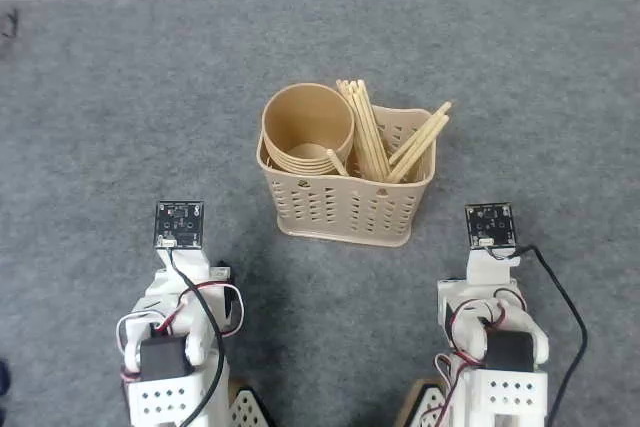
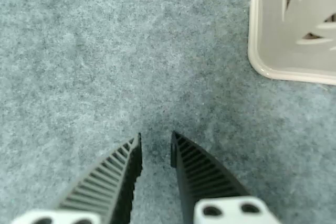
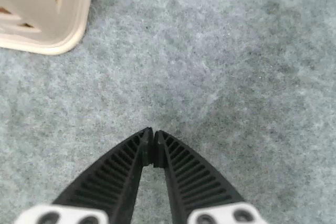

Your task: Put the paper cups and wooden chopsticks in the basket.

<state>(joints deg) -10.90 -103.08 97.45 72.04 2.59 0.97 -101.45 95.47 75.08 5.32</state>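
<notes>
Beige slotted plastic basket (image 1: pixel 345 212) sits approx. mid grey carpet (image 1: pixel 120 97), a bit toward the far edge, well apart from both arms. Paper cups (image 1: pixel 308 127) are nested in a stack, upright, in the basket's left half; the top cup's mouth is open w/ several rims showing below it on the near side. Wooden chopsticks (image 1: pixel 372 137) stand in the right half in a loose bundle, leaning, ends sticking up over the rim; a few fan out toward the far-right corner, and one lies angled just beside the cup stack. Left arm (image 1: pixel 175 337) is at the carpet's near edge, left of the basket; right arm (image 1: pixel 495 337) is at the near edge on the right. Left gripper (image 2: pixel 156 140) hangs over bare carpet, tips a narrow gap apart, nothing btwn them; a basket corner is near it, not touching. Right gripper (image 3: pixel 153 132) is also over bare carpet, tips pressed together, holding nothing; the basket's other near corner is off to the side. Cups and chopsticks are all inside the basket.
</notes>
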